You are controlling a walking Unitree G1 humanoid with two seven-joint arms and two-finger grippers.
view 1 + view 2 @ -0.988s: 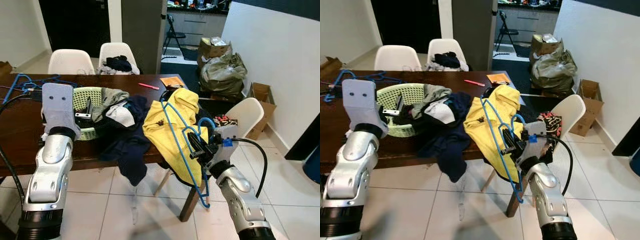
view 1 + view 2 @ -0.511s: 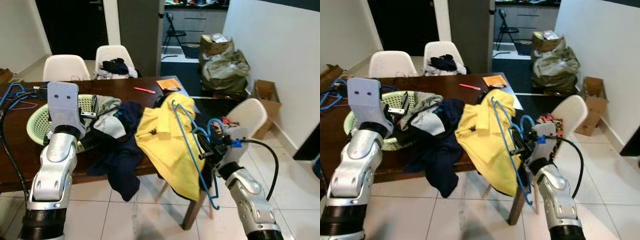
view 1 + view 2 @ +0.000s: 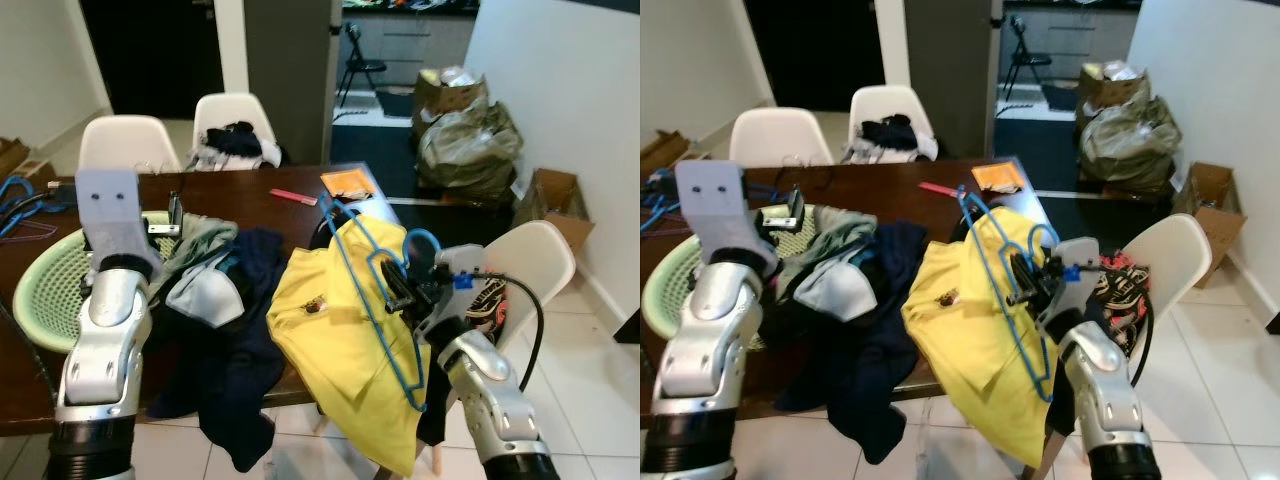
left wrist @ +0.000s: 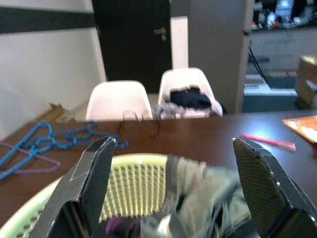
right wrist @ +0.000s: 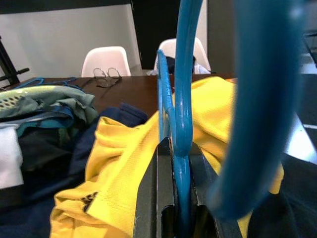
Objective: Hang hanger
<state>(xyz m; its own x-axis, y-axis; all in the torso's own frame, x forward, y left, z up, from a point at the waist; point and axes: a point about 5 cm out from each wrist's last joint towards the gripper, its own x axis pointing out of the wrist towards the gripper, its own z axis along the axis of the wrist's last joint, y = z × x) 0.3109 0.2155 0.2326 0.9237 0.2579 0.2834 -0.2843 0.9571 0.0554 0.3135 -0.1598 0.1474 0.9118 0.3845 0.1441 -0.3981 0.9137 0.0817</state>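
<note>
two white chairs [image 3: 165, 140] behind dark table [image 3: 270, 190]; tiled floor [image 3: 590, 400]

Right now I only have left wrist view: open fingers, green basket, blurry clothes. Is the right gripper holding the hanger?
Observer: Yes. The right gripper is shut on the blue hanger, fingers pinching its wire.
Operator: Anything on the hanger?
Observer: No, the yellow shirt lies behind it, hanging past the edge of the table.
Operator: What's beside that arm?
Observer: A white chair on the robot's right, with patterned fabric on the seat.
</note>
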